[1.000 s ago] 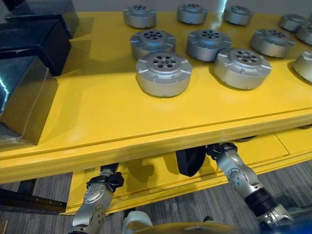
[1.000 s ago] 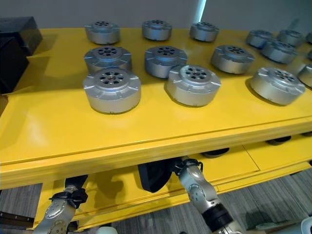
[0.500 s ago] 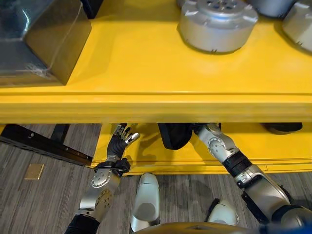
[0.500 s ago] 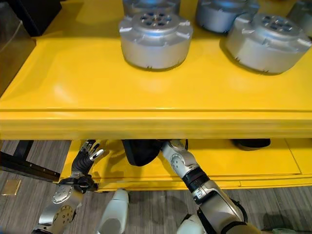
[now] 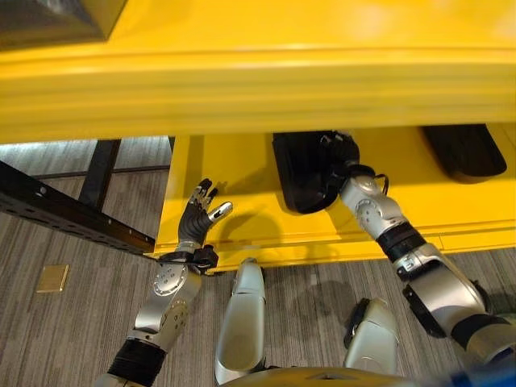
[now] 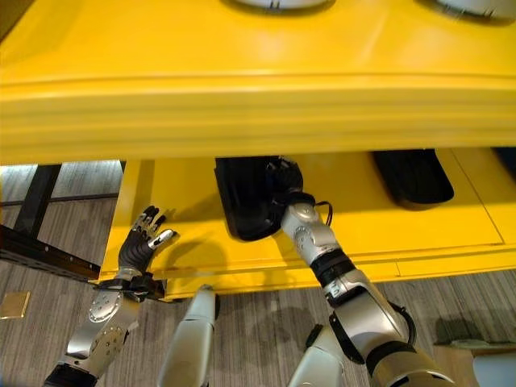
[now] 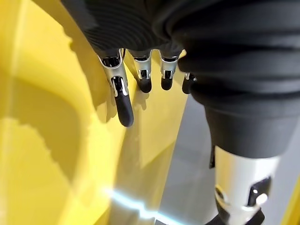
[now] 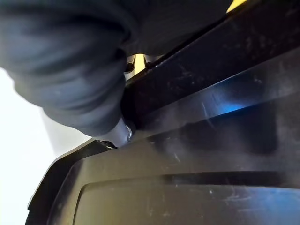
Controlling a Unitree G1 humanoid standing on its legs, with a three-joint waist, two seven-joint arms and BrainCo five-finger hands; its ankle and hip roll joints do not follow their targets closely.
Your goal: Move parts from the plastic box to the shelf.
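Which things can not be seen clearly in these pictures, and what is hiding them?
- Right hand fingers: hidden against the black box, so the grip is unclear.
- Box contents: under the upper yellow shelf in both eye views.
- Second black box: partly covered by that shelf.
- Left hand: open, holding nothing.

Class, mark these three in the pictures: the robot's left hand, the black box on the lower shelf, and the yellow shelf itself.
left hand [image 5: 196, 226]: left eye view, on the palm.
black box [image 5: 300, 173]: left eye view, on its dark side wall.
yellow shelf [image 6: 242, 109]: right eye view, on the upper board's front edge.
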